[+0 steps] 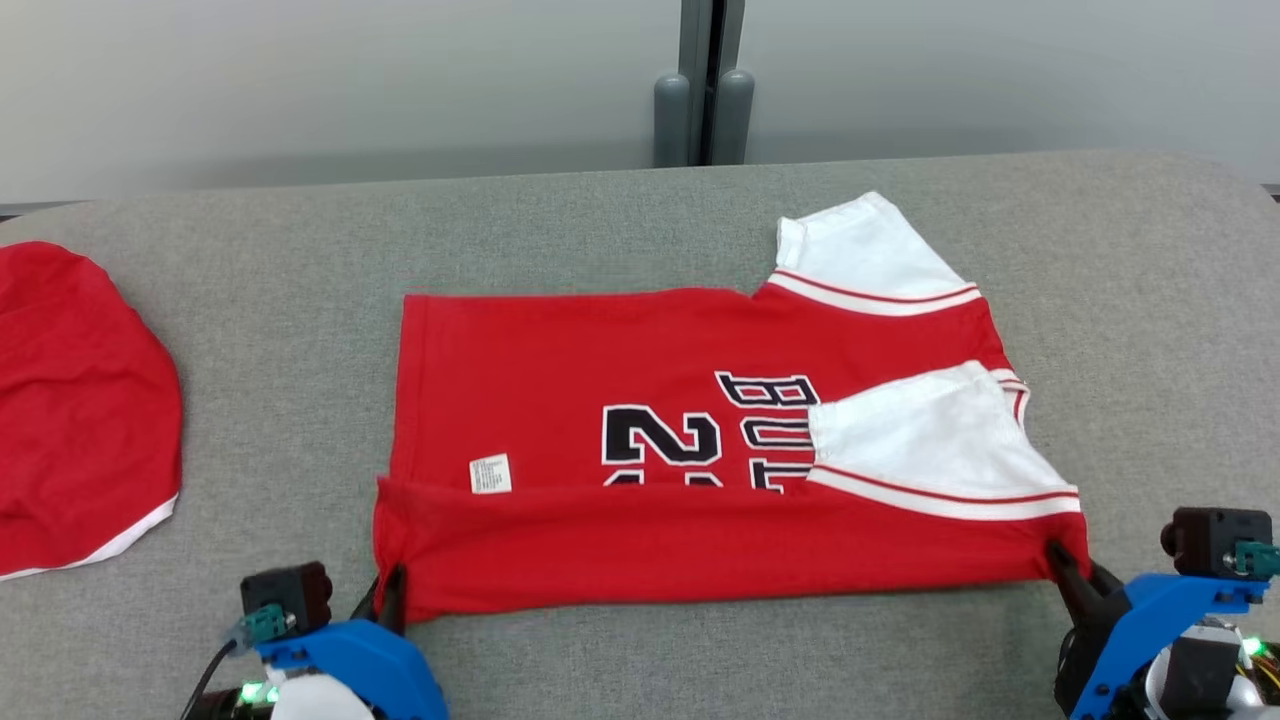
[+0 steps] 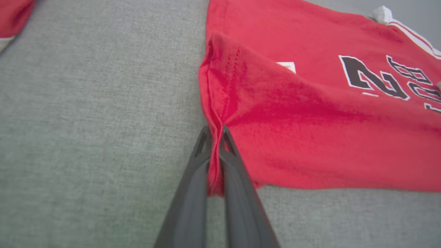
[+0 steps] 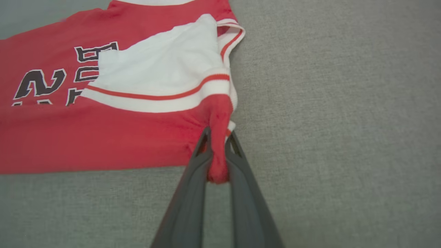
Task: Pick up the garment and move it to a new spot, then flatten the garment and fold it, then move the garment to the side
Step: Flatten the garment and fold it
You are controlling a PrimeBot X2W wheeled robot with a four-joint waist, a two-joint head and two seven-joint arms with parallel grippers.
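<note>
Garment [image 1: 600, 360] half-folded; left claw [image 2: 216, 128] clamps near-left corner, right claw [image 3: 217, 132] clamps near-right corner, both low.

Free surface: the grey padded table [image 1: 600, 220] is bare from 10 to 2 o'clock beyond the garment [image 1: 620, 350], which gives a clear lane along the far side. The garment occupies the centre. At 9 o'clock a second red cloth [image 1: 80, 400] covers the table's left end, with a bare strip between it and the garment. At 3 o'clock the surface is bare out to the rounded corner. At 6 o'clock a bare band runs along the garment's near fold. It is closed at 7 o'clock by the left gripper [image 1: 388, 585] and at 5 o'clock by the right gripper [image 1: 1058, 555], each clamped on a garment corner. At 12 o'clock two grey posts [image 1: 672, 120] stand behind the table.
</note>
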